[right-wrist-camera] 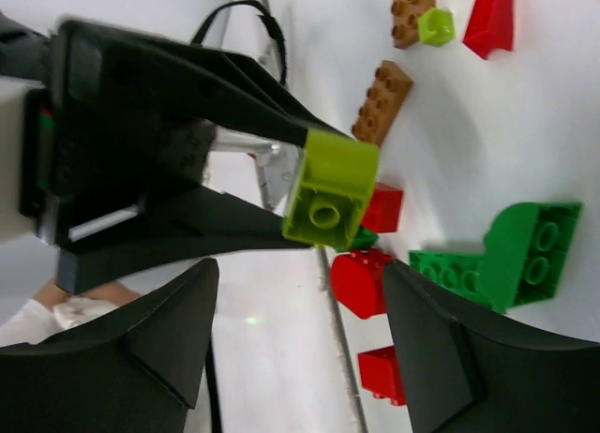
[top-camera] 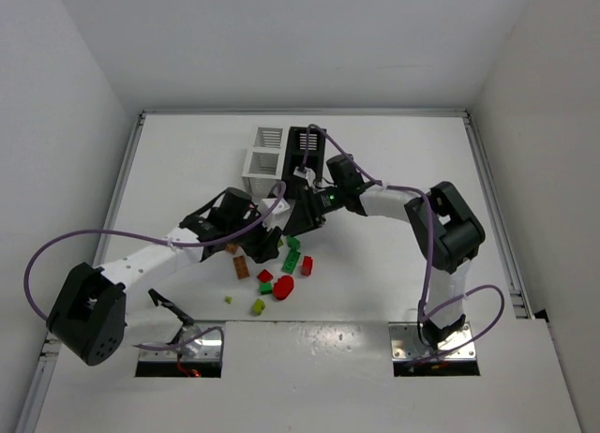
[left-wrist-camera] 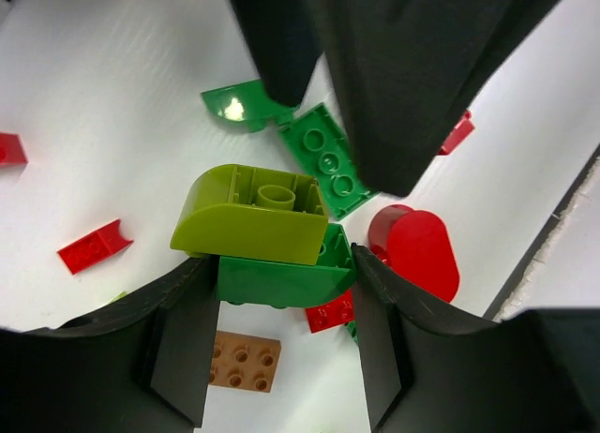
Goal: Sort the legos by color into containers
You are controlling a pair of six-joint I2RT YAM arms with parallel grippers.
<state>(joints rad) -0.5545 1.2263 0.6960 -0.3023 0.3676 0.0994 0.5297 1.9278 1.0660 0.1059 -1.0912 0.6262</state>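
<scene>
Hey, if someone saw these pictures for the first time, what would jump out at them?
First, the left tool pinching a lime-and-green brick stack, with the right tool open and facing it close up. Next, the loose red, green and brown bricks scattered on the table just in front of the tools, and the white and black bins clustered behind them.

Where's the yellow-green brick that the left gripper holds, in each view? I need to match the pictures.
Top: partly visible, between the two grippers.
Left wrist: centre, the yellow-green brick sits on a green brick between the fingers.
Right wrist: centre, the brick is pinched at the black fingertips.
Shared landmark: the round red piece, in all three.
</scene>
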